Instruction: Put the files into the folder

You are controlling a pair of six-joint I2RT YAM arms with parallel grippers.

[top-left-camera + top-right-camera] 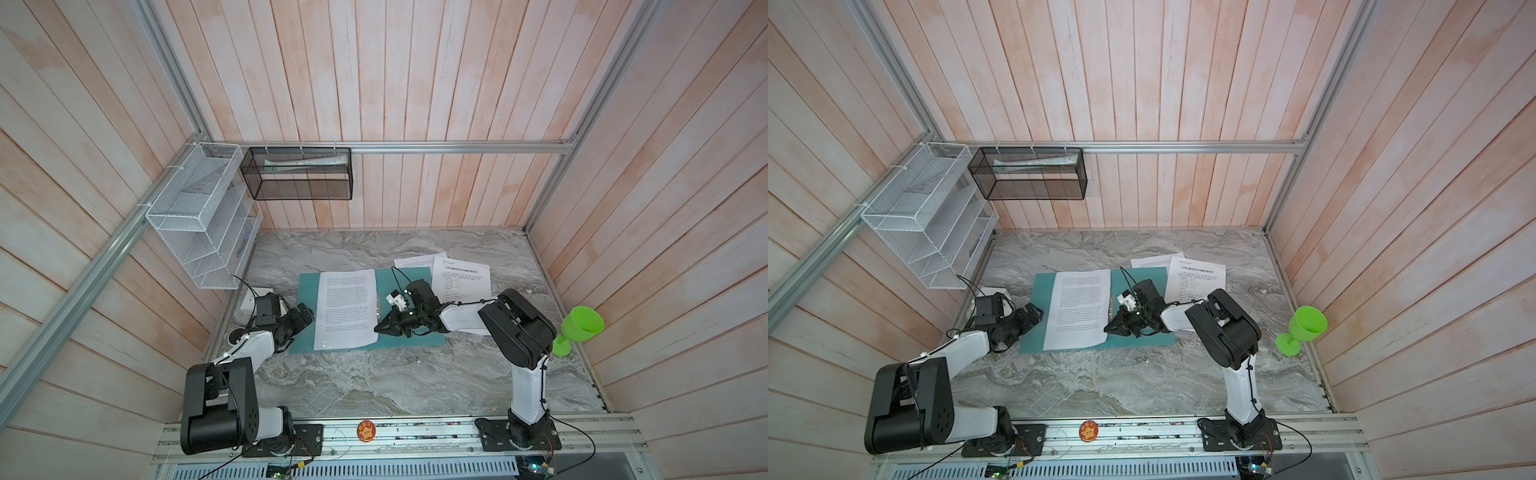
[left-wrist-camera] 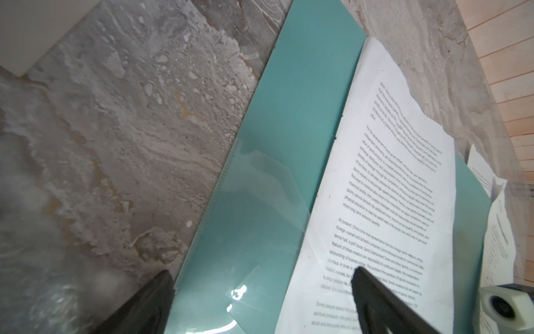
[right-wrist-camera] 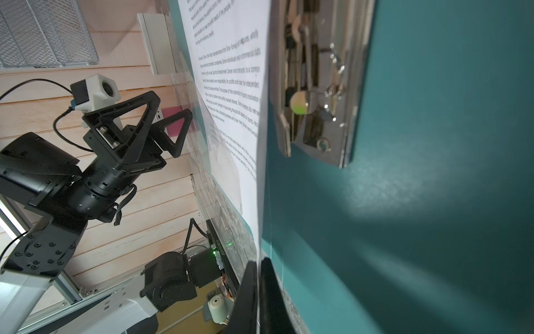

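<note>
In both top views the folder (image 1: 308, 286) (image 1: 1044, 291) lies open and flat on the marble table (image 1: 374, 382) (image 1: 1100, 382). The text sheet (image 1: 347, 307) (image 1: 1079, 307) lies on the folder's left half, and its right edge reaches the folder's spine clip (image 1: 378, 305). The right gripper (image 1: 379, 327) (image 1: 1108, 328) sits low over the folder's right half, its tip at that sheet edge just on the near side of the clip. The left gripper (image 1: 309, 316) (image 1: 1038, 316) hovers at the folder's left border, and the text sheet lies just beyond its tips. The headed sheet (image 1: 461, 278) (image 1: 1198, 276) and a third sheet (image 1: 415, 262) (image 1: 1156, 261) lie on the table at the folder's far right corner, overlapping each other and the corner.

In the left wrist view the left gripper (image 2: 261, 271) is spread wide and grips nothing. One finger hangs past the folder's (image 2: 289, 115) outer border, and the other is over the printed lines of the text sheet (image 2: 390, 188).

In the right wrist view the right gripper (image 3: 258, 269) is pressed closed. The free edge of the text sheet (image 3: 231, 86) runs straight into the seam between its fingers, so it seems pinched there. The spine clip (image 3: 318, 86) lies beside that edge on the folder (image 3: 433, 202). The left gripper (image 3: 173, 105) shows beyond the folder's far side, jaws wide apart.
</note>
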